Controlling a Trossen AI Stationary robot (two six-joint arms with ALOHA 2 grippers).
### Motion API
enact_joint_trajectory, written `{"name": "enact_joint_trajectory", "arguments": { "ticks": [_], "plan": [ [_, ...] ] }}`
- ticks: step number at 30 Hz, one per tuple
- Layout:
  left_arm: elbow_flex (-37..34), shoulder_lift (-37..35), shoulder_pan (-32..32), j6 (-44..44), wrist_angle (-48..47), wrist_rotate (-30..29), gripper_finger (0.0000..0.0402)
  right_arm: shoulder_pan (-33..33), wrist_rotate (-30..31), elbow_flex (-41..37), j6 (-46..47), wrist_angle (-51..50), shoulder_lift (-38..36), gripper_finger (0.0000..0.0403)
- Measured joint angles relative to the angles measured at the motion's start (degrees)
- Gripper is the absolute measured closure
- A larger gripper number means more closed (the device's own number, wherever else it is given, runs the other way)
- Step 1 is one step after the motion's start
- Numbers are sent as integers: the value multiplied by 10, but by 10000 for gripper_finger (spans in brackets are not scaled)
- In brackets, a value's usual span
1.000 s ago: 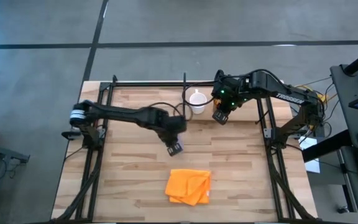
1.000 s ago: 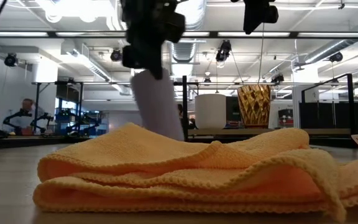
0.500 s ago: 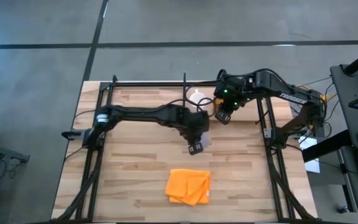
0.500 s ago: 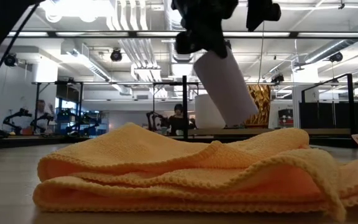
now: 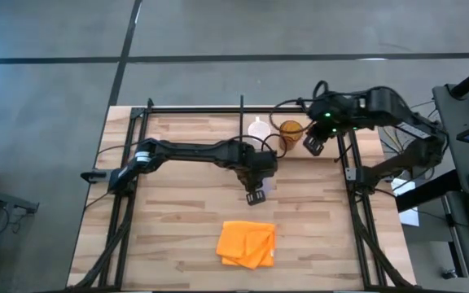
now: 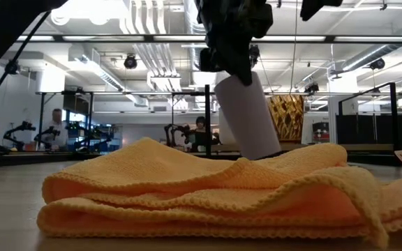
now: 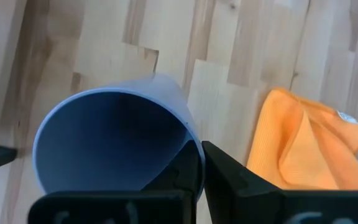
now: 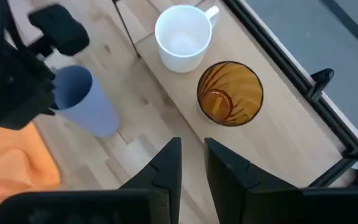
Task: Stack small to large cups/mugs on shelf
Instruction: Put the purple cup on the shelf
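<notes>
My left gripper (image 5: 256, 195) is shut on the pale lavender-blue tumbler (image 8: 82, 102) over the table's middle, on the far side of the orange cloth (image 5: 247, 242). The tumbler (image 6: 248, 115) is tilted; the cloth hides its foot in the low view. The white mug (image 8: 180, 37) and the amber-brown cup (image 8: 230, 93) stand upright side by side on the shelf (image 8: 272, 143), near its black divider (image 8: 126, 25). My right gripper (image 8: 192, 168) hovers just right of the amber cup (image 5: 291, 133), empty, its fingers a narrow gap apart. My left gripper pinches the tumbler's wall at the rim (image 7: 191, 163), one finger inside the mouth and one finger (image 7: 241, 180) outside. The fingers come from above. The tumbler hangs tilted below them, its open mouth up; whether its foot touches the table I cannot tell.
The orange cloth (image 6: 208, 188) lies folded near the table's front middle. Black frame bars (image 5: 348, 155) run along the table's sides and far edge. Bare wood lies to the left of the cloth (image 5: 169, 212).
My left gripper has carried the tumbler toward the table's right, then lowered it a little; the tumbler now leans with its foot toward the right. My right gripper has drawn back toward the right edge, uncovering the amber cup on the shelf.
</notes>
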Motion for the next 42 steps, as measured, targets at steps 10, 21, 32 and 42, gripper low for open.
{"name": "enact_joint_trajectory", "arguments": {
  "ticks": [10,21,32,42],
  "plan": [
    [0,19,0,0,-9,2,401,0,1,0,46,3,-57,340],
    [0,20,0,30,0,4,401,0,1,0,46,5,-59,339],
    [0,20,0,61,1,6,401,0,1,0,45,5,-54,339],
    [-2,20,0,57,39,22,378,0,0,0,45,5,-54,339]
  ]
}}
